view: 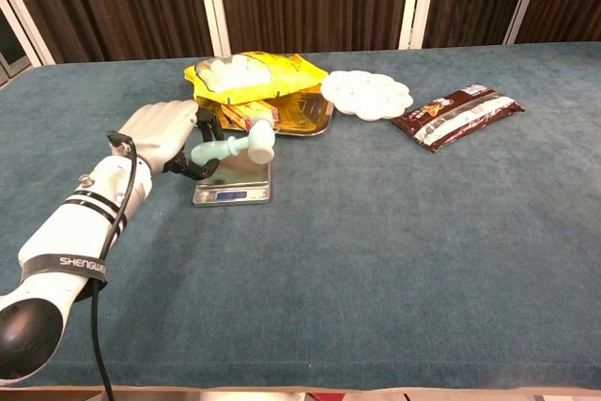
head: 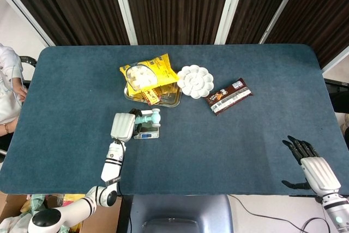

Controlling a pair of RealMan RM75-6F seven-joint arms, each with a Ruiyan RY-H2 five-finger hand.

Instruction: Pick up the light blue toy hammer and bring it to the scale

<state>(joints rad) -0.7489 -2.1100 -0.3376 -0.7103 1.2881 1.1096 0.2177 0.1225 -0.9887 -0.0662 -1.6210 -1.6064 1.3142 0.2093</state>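
Note:
My left hand (head: pixel 123 126) (view: pixel 161 132) grips the handle of the light blue toy hammer (head: pixel 148 118) (view: pixel 236 146). The hammer lies level, with its head pointing right, just above the small silver scale (head: pixel 148 132) (view: pixel 231 186). Whether it touches the scale's plate I cannot tell. The hand and hammer hide much of the scale in the head view. My right hand (head: pixel 314 168) is open at the table's near right corner, fingers spread, holding nothing.
Behind the scale a metal tray (head: pixel 170 100) (view: pixel 315 117) holds a yellow snack bag (head: pixel 147 73) (view: pixel 246 74). A white flower-shaped dish (head: pixel 195 81) (view: pixel 368 94) and a brown snack packet (head: pixel 229 96) (view: pixel 457 115) lie further right. A person's arm (head: pixel 10 88) shows at the left edge.

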